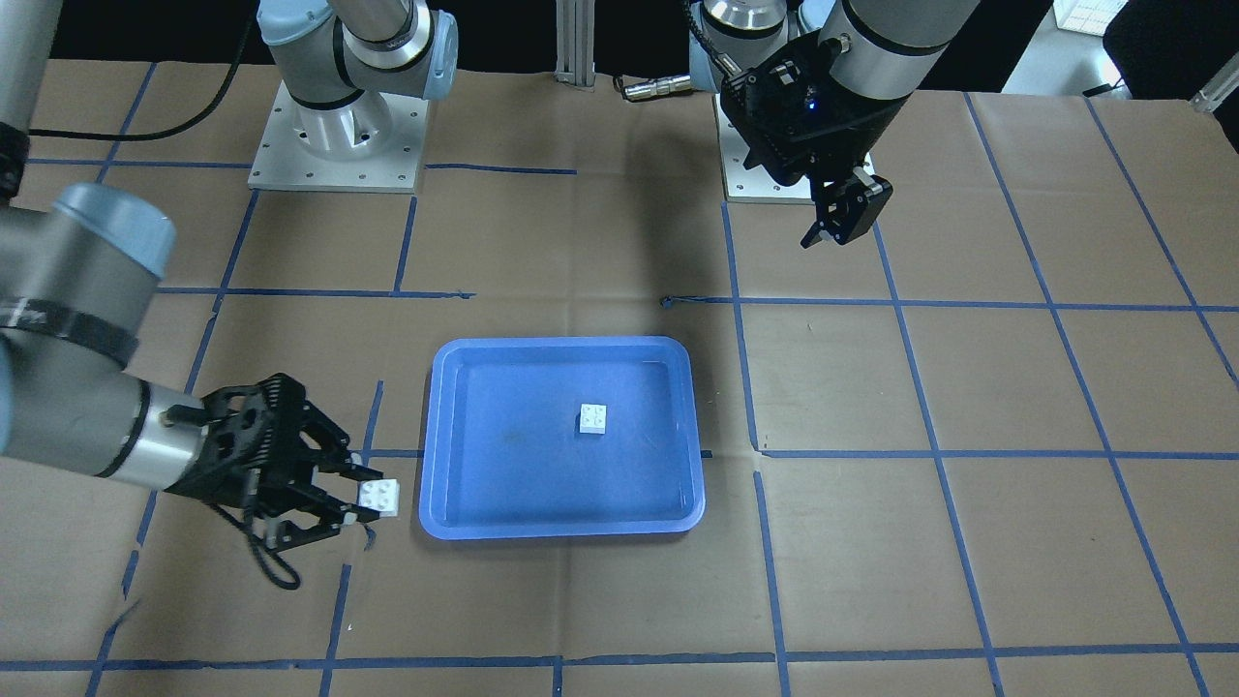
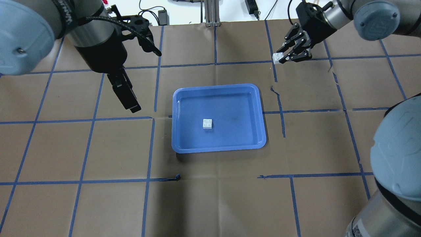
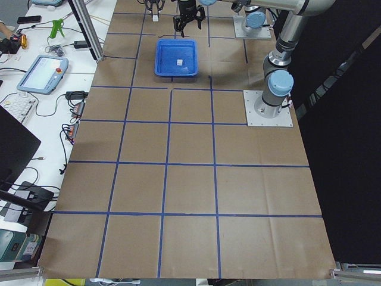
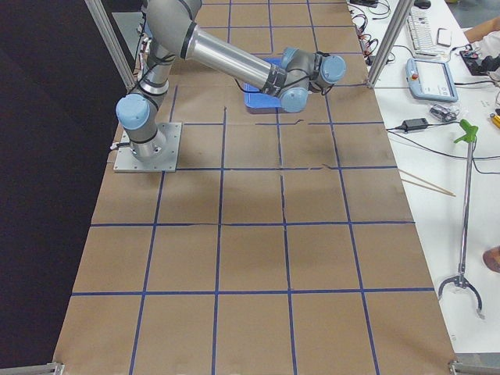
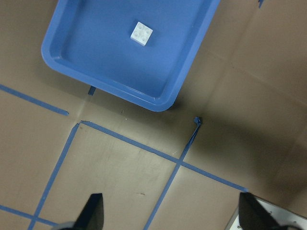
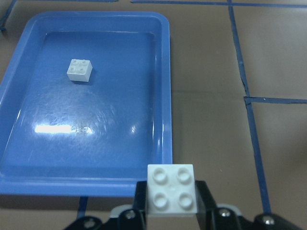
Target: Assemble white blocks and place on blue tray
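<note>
Brown paper crossed by blue tape lines covers the table [image 2: 210, 204], and the blue tray [image 2: 236, 108] lies flat near its middle. One white block [image 2: 207, 123] rests alone on the tray floor, studs up. In the overhead view it sits at about 8 o'clock from the tray's centre, apart from every rim.

The second white block [image 2: 277, 58] is not on the tray. The right gripper [image 2: 280, 58] has it pinched between its fingertips, over bare paper outside the tray. From the tray's centre in the overhead view, this held block is at roughly 1 to 2 o'clock, past the far right corner and well apart from the rim. The right wrist view shows its four studs facing the camera, with a black finger pressed against each side. In that view the loose block [image 6: 79, 70] lies at about 11 o'clock from the held one [image 6: 171, 188], with the tray's near rim between them. Seen from overhead, the loose block lies between 7 and 8 o'clock from the right gripper.

The left gripper [image 1: 832, 227] hangs above the paper at about 9 to 10 o'clock from the tray in the overhead view, clear of its rim. The left wrist view shows its two fingertips [image 5: 93, 213] spread wide with nothing between them. The loose block is just past 3 o'clock from this gripper in the overhead view, well apart from it.
</note>
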{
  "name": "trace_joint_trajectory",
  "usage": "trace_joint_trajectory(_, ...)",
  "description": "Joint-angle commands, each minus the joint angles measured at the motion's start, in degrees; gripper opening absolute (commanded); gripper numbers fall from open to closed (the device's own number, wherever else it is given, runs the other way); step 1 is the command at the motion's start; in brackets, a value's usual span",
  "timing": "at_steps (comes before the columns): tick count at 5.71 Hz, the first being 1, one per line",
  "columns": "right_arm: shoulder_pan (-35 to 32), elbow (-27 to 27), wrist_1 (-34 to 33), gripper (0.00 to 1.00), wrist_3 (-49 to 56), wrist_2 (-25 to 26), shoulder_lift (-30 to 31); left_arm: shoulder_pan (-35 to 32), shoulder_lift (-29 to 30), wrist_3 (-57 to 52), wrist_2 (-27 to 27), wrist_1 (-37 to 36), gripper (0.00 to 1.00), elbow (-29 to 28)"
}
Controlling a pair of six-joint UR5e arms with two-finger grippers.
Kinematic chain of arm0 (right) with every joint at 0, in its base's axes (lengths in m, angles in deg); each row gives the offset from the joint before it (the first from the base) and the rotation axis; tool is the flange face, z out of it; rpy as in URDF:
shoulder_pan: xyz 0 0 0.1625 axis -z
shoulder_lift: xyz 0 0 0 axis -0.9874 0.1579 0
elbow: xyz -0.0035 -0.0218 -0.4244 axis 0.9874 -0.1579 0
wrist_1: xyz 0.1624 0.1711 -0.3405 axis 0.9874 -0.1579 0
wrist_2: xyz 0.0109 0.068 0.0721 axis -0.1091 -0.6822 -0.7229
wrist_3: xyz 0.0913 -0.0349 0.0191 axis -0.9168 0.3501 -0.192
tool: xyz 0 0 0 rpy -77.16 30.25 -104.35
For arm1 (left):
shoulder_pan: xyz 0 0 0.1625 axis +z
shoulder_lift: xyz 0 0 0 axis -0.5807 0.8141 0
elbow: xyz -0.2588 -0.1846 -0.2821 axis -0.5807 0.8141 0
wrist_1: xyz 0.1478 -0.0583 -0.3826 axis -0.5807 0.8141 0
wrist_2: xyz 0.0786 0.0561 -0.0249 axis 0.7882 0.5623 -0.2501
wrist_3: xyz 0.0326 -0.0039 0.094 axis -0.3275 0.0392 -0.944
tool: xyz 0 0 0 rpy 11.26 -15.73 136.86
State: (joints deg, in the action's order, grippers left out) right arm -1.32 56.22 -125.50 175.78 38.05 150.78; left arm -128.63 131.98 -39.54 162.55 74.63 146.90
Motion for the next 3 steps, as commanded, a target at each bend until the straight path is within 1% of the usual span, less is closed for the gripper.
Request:
trace_joint_trajectory(1, -7.29, 13.37, -22.06, 0.3, -15.94, -0.21, 2.41, 0.58, -1.35, 13.75, -0.49, -2.6, 0.99, 1.16)
trace_joint_trajectory(2, -11.15, 19.71, -36.63, 0.3, -26.38, -0.13, 2.5, 0.67, -1.8, 25.68, 0.13, -7.4, 0.99, 1.69)
trace_joint_trajectory(3, -13.1, 24.9, -45.82, 0.3, -31.1, 0.05, 2.51, 1.8, -1.8, 34.76, 2.05, -8.92, 0.99, 2.31)
